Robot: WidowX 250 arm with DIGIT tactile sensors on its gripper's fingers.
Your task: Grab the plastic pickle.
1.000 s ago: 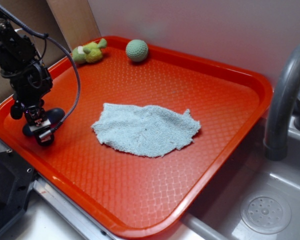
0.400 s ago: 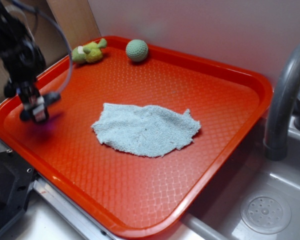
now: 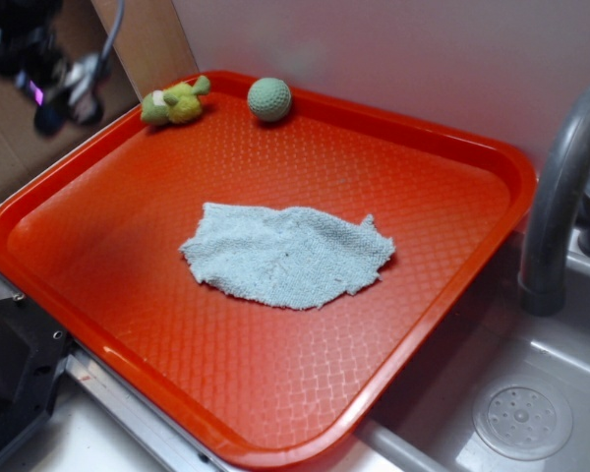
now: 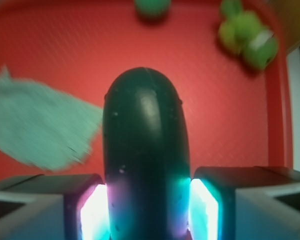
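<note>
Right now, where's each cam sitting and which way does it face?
Exterior: fixed high off the tray's near corner, looking down across it; blurred gripper raised at top left.
Wrist: mounted behind the fingers, looking past them down at the tray; plastic pickle clamped between them.
Shared: towel, green ball, plush toy.

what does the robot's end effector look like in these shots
In the wrist view the end effector has two blocky dark fingers with grey outer faces; their inner pads glow white, cyan and pink. In the exterior view it is a blurred black assembly with a grey cable looping above it and a small pink light.
</note>
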